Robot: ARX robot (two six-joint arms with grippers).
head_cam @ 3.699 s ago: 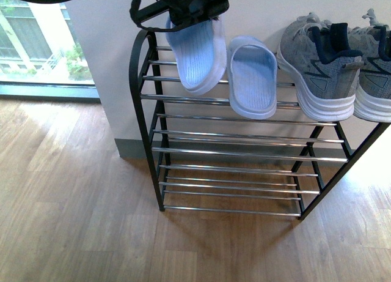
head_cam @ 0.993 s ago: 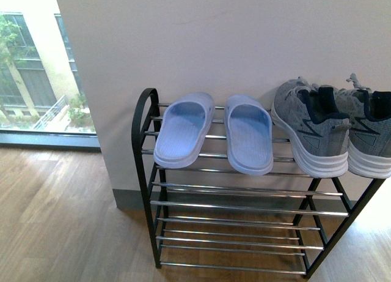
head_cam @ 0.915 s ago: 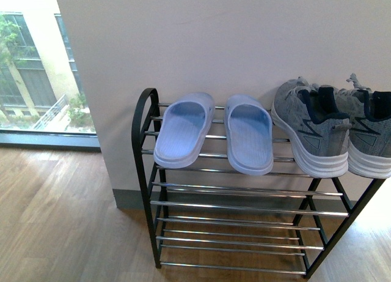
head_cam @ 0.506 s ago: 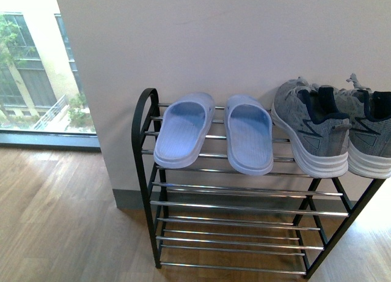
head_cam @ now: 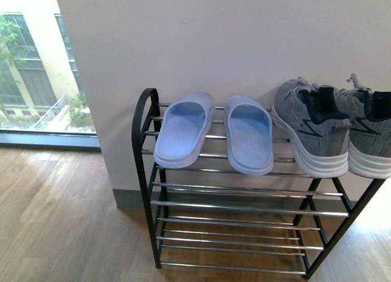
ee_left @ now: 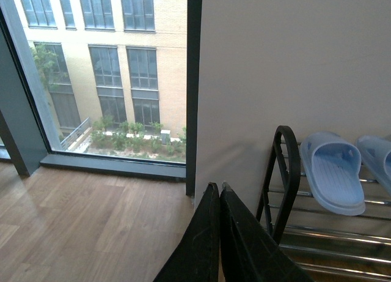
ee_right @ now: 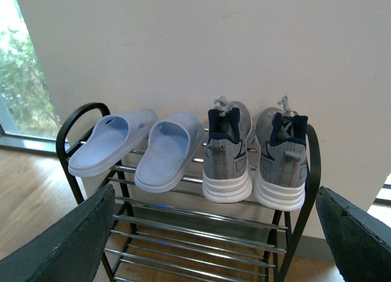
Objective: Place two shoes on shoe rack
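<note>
Two grey knit shoes with white soles (head_cam: 311,132) (head_cam: 369,135) stand side by side, heels outward, on the right of the top shelf of the black-framed shoe rack (head_cam: 244,207). The right wrist view shows both shoes (ee_right: 227,153) (ee_right: 280,156) on the rack (ee_right: 195,216). My right gripper (ee_right: 214,199) is open and empty, well back from the rack, its fingers (ee_right: 73,239) at the picture's sides. My left gripper (ee_left: 216,187) is shut on nothing, off the rack's left end (ee_left: 287,166). Neither arm shows in the front view.
Two pale blue slippers (head_cam: 183,132) (head_cam: 249,135) lie on the left of the top shelf. The lower shelves hold nothing. A white wall stands behind the rack, a floor-to-ceiling window (head_cam: 36,62) to its left, and wooden floor (head_cam: 61,221) in front.
3.7 s ago an arm was over the left blue slipper, which hung tilted on the shelf. Now the slipper lies flat and the arm is gone. Nothing on the rack has moved in the last second.
</note>
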